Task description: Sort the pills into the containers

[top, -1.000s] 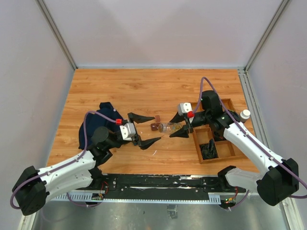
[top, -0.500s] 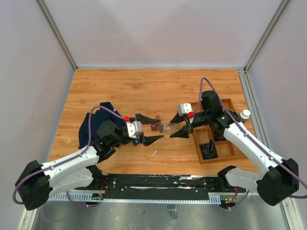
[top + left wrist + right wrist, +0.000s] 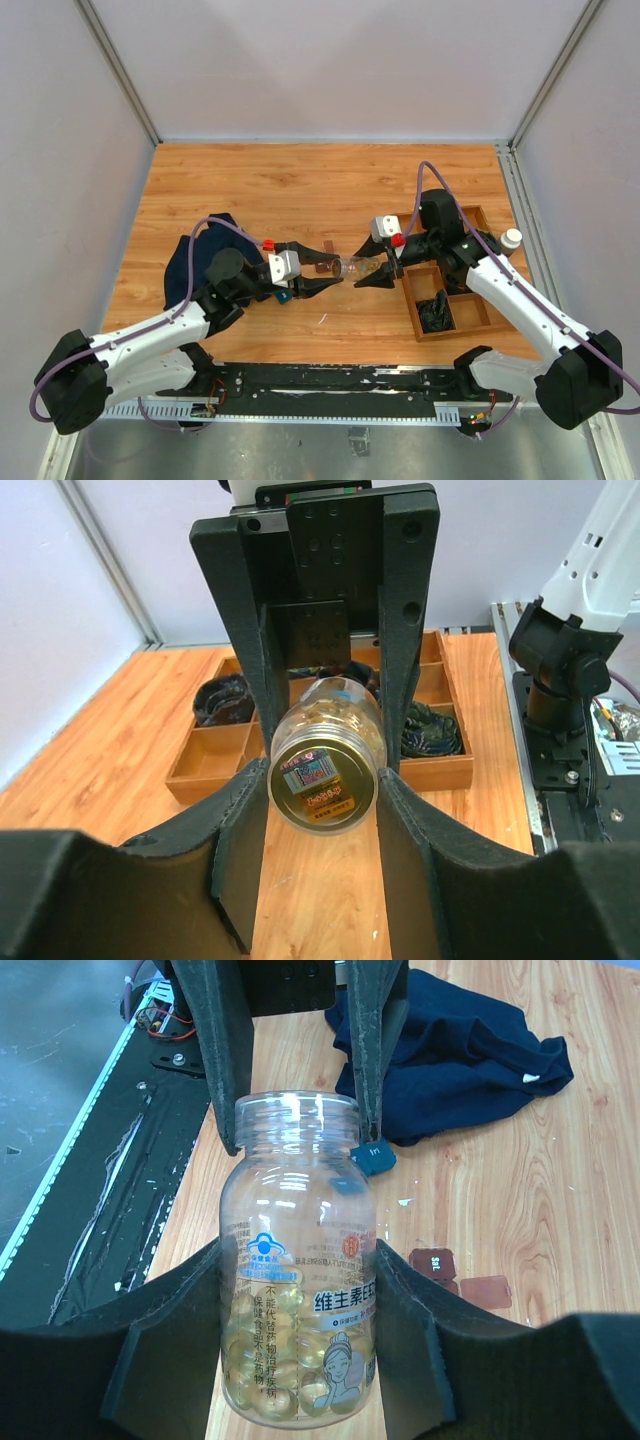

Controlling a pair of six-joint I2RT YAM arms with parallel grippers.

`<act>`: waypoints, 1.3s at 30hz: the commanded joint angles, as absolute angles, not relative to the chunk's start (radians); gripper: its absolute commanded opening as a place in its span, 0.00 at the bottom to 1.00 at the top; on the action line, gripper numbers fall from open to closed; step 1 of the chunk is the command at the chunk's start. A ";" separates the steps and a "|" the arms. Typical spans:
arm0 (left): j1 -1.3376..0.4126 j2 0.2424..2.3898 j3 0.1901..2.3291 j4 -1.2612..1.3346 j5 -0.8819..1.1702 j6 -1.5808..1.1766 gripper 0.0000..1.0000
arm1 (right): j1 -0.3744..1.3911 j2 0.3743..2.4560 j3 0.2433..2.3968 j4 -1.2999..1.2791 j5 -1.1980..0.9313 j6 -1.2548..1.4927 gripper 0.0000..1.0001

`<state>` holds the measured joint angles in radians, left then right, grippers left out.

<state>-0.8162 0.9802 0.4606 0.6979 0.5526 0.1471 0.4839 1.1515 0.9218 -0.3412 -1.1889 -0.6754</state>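
Wooden tabletop (image 3: 300, 180) below, my right gripper (image 3: 300, 1290) clamped the pill bottle (image 3: 298, 1210), long axis aimed at the left gripper (image 3: 322, 790), whose part-open fingers (image 3: 240, 860) flanked its neck; contact I couldn't confirm.

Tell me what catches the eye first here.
A clear bottle of yellow pills is held sideways at mid-table, clamped by the right gripper, with the left gripper reaching in so its fingers flank the other end. A dark blue cloth lies crumpled at the left, and a wooden tray sits at the right.
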 commanded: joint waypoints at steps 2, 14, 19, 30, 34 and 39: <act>-0.825 0.992 0.497 0.704 0.588 0.124 0.34 | 0.472 1.153 0.951 -0.347 -1.221 -0.690 0.01; -0.825 0.992 0.496 0.691 0.457 -0.357 0.00 | 0.463 1.155 0.951 -0.329 -1.143 -0.670 0.01; -0.825 0.966 0.459 0.674 0.267 -0.704 0.00 | 0.459 1.155 0.944 -0.304 -1.111 -0.645 0.01; -0.860 0.974 0.520 0.541 0.136 -0.869 0.00 | 0.456 1.166 0.939 -0.290 -1.092 -0.631 0.01; -0.861 0.971 0.520 0.536 0.135 -0.857 0.01 | 0.451 1.166 0.938 -0.289 -1.095 -0.630 0.01; -0.861 0.963 0.518 0.529 0.137 -0.817 0.62 | 0.449 1.166 0.938 -0.289 -1.101 -0.629 0.01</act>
<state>-0.8520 0.9771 0.4931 0.5491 0.1566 -0.8169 0.4736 1.1690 0.9218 -0.3340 -1.1255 -0.6136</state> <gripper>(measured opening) 0.490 0.538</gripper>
